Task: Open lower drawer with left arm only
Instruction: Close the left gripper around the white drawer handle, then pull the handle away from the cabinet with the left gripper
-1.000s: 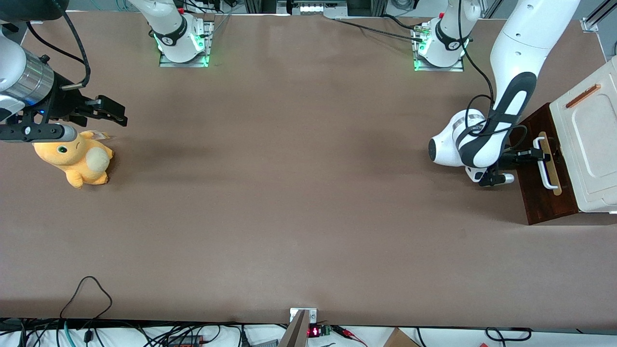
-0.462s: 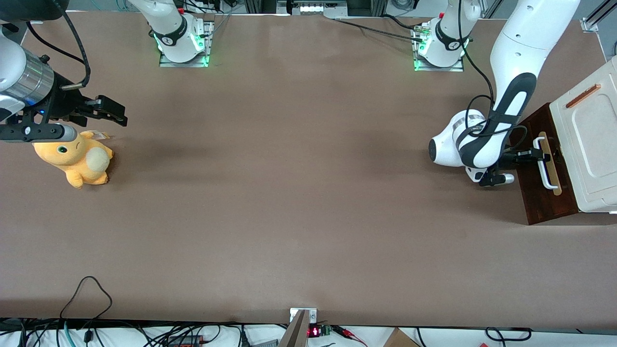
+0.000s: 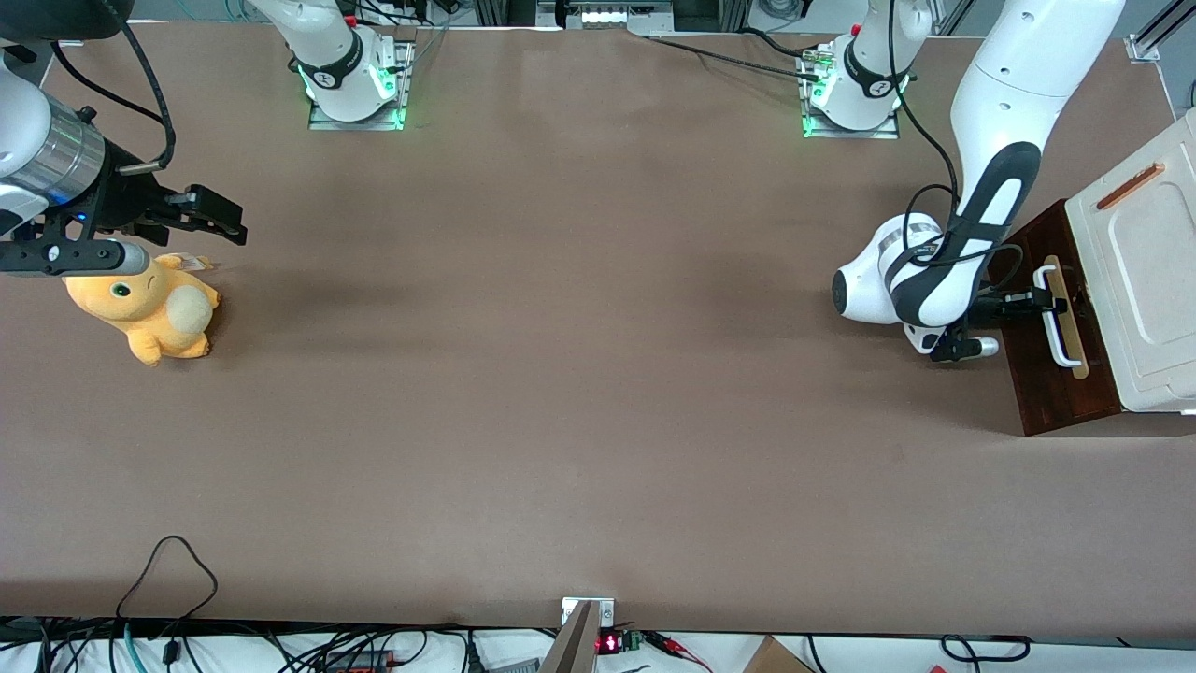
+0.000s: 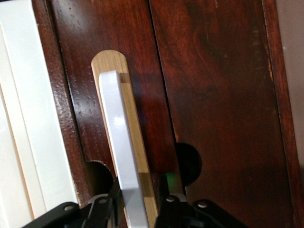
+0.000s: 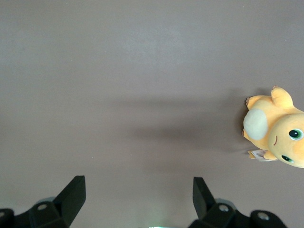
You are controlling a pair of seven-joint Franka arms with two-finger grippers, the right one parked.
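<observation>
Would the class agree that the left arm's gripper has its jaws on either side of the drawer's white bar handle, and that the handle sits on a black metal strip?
Not quite. The gripper does have its jaws on either side of the white bar handle of the lower drawer, but the strip under the handle is tan wood, not black metal. The left wrist view shows this.

Gripper fingers cut off at wrist-view edge, lower drawer partly hidden under cabinet top, handle end cropped.
</observation>
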